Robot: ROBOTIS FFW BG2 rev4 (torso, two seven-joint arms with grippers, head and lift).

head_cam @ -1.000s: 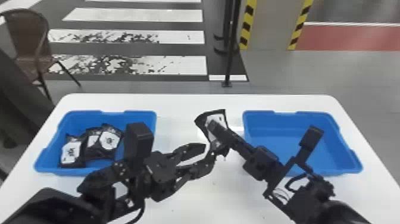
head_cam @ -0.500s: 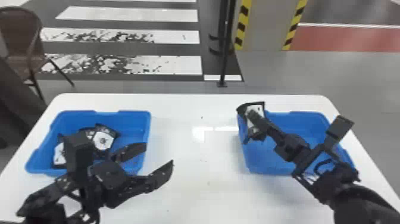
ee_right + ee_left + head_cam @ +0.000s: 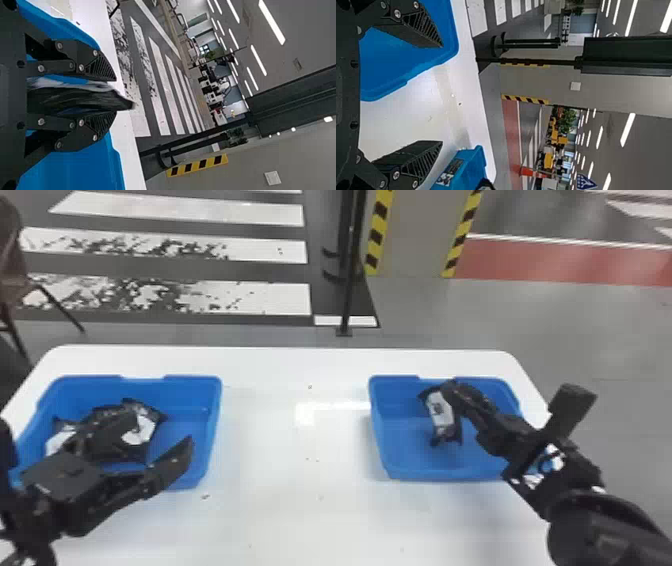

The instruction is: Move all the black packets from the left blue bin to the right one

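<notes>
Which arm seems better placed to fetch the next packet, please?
Left, probably: its open end effector is at the left bin; the right end effector is releasing a packet at the right bin.

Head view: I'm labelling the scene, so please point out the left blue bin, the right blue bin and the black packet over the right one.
Left blue bin [image 3: 192, 395], head view: inner side of its far wall.
Right blue bin [image 3: 417, 452], head view: its bare floor.
Black packet [image 3: 441, 412], head view: its white patch.

No words can be read
Dark marks on the raised black packet [image 3: 442, 412] and white marks on a blue sign [image 3: 585, 182] are too unclear.
</notes>
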